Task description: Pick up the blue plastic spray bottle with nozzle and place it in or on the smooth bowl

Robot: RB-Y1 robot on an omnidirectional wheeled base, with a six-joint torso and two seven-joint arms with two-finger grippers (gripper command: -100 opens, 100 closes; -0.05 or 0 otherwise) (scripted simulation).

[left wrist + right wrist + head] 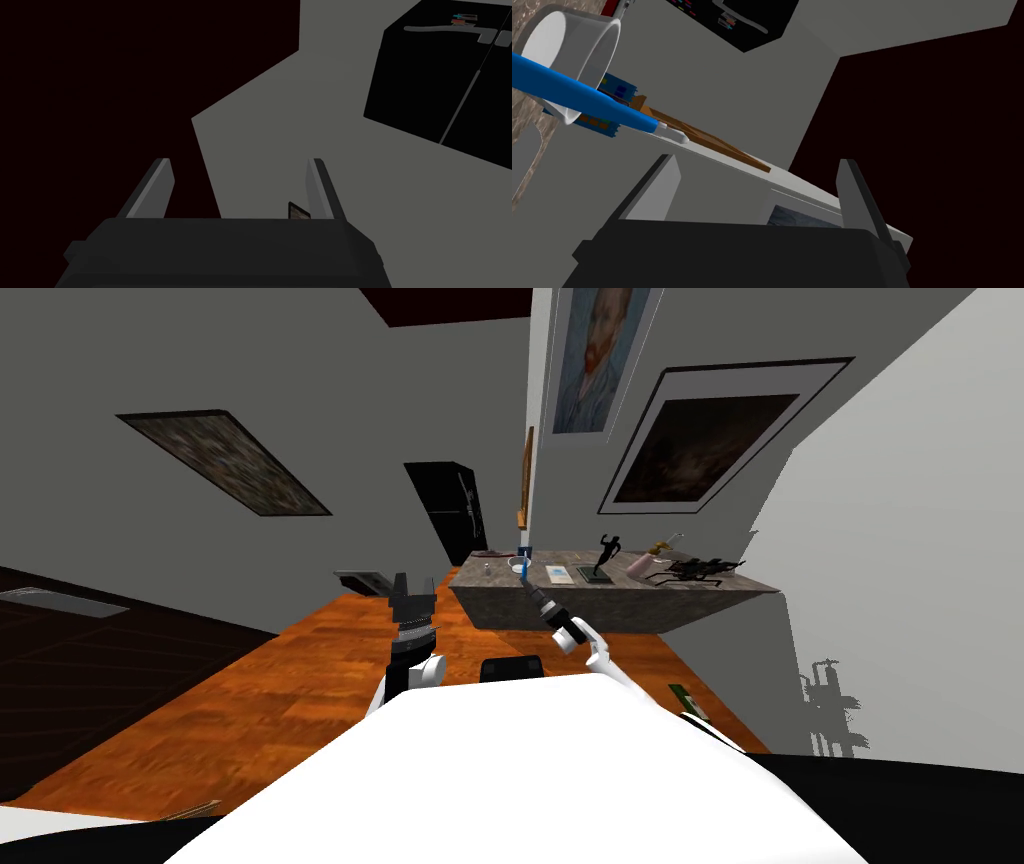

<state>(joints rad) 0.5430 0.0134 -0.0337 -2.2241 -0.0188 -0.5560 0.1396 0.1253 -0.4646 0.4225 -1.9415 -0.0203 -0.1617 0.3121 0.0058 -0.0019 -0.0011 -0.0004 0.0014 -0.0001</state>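
Note:
A white smooth bowl [567, 40] stands on the mottled stone counter [600, 603]. The blue spray bottle [572, 90] stands upright on the counter beside it, its white nozzle [674, 134] sticking up toward my right gripper. My right gripper [755, 162] is open and empty, a short way back from the nozzle and not touching it. In the head view the bowl [519, 561] sits at the counter's near left part, with the right gripper [530, 585] just in front of it. My left gripper [412, 588] hangs open and empty over the floor, left of the counter.
On the counter behind the bowl is a blue box [614, 92]. Further right stand a flat card [559, 574], a black figurine [604, 558], a pink object [637, 566] and a black branching object [695, 570]. A black fridge [455, 513] stands against the far wall.

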